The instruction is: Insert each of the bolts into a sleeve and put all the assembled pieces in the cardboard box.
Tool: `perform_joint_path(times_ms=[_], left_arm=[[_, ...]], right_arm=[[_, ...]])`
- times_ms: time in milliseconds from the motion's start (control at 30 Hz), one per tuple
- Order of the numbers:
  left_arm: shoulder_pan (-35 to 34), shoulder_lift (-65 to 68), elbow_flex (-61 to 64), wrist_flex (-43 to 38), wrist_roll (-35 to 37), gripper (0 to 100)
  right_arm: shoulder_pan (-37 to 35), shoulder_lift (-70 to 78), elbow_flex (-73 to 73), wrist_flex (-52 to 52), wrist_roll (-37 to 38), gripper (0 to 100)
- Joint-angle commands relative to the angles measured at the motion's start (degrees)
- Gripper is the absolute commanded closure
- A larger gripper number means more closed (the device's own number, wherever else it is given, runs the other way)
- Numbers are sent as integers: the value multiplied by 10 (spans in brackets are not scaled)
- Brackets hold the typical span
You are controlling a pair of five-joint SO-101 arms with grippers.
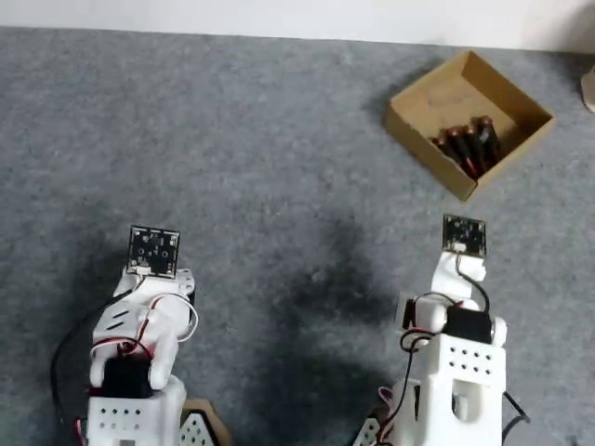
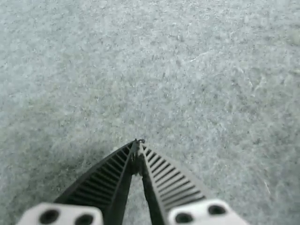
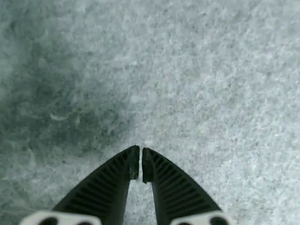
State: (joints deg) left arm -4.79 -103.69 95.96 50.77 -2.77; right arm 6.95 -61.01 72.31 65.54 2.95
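High view: assembled pieces lying inside cardboard box.

Even light; dark shadow on mat, source probably overhead.

I operate at a robotics lab bench: grey felt covers the counter, and both white arms carry exposed wiring.
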Motion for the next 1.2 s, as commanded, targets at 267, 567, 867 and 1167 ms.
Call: perform_joint_path(times_ms=[267, 567, 867, 1167], left_arm=[[-7, -9, 12, 56, -1, 993], [-67, -7, 12, 69, 45, 993], [-74, -8, 12, 163, 45, 993], [-75, -9, 12, 207, 45, 993]], right_arm=[[-3, -59, 52, -9, 7, 995], [-2, -189, 143, -9, 7, 995], [0, -442, 283, -4, 4, 995], [0, -422, 312, -4, 6, 995]])
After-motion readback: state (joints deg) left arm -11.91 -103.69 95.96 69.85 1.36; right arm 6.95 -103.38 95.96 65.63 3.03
